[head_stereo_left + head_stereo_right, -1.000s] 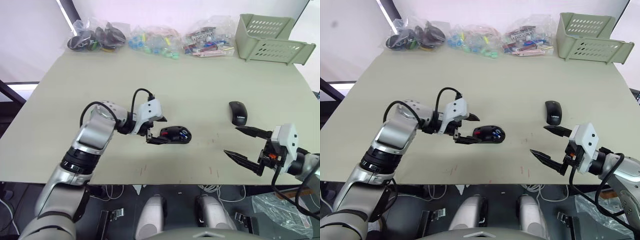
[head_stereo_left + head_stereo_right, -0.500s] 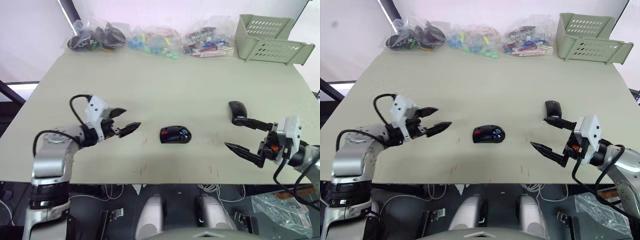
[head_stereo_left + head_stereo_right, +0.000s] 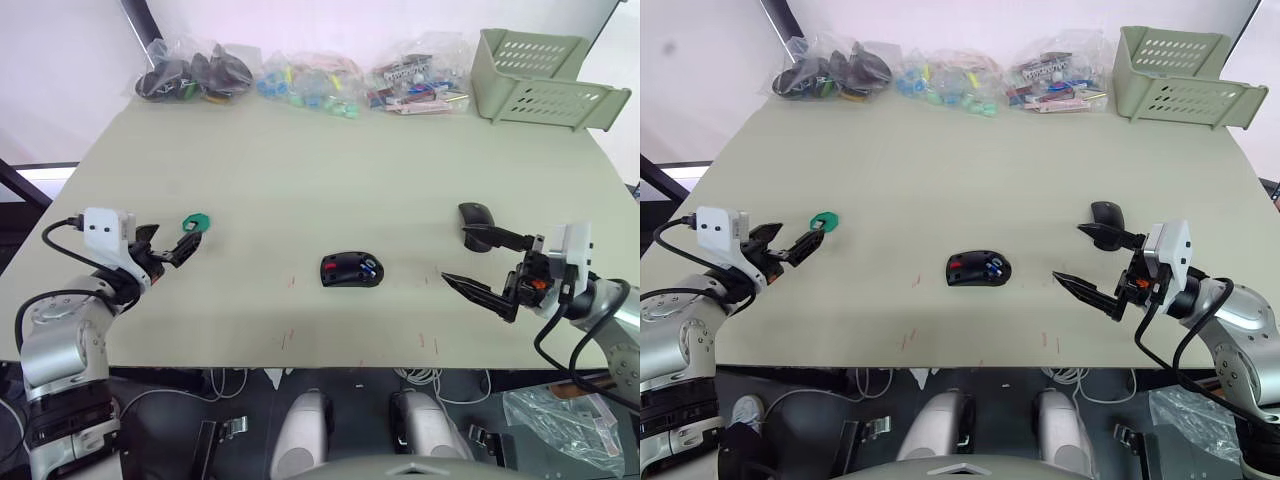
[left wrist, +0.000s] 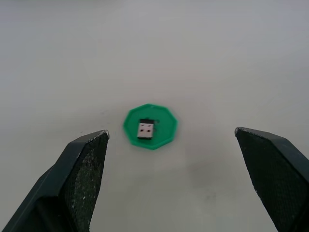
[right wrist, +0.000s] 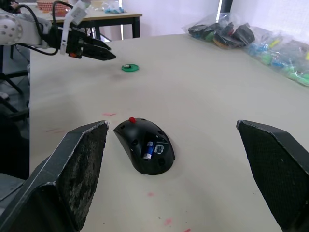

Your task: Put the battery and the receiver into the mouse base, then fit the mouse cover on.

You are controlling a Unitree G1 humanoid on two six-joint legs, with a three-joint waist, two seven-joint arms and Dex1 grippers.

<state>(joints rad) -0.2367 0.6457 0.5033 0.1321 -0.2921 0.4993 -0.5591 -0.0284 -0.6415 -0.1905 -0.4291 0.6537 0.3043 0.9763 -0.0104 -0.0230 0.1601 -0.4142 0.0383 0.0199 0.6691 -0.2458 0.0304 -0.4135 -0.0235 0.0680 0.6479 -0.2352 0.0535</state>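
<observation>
The receiver [image 4: 146,129], tiny, light and rigid, lay on a green disc [image 4: 150,126] at the counter's [image 3: 330,170] left; the left gripper [image 4: 176,159], spread wide, faced it, best pinched across its short sides

Standing against a white wall [image 3: 330,20]: a pale beige table [image 3: 330,170]. Lying along its far edge: clear plastic bags [image 3: 300,75]. Sitting at the far right corner: a pale green slotted basket [image 3: 545,75].
</observation>
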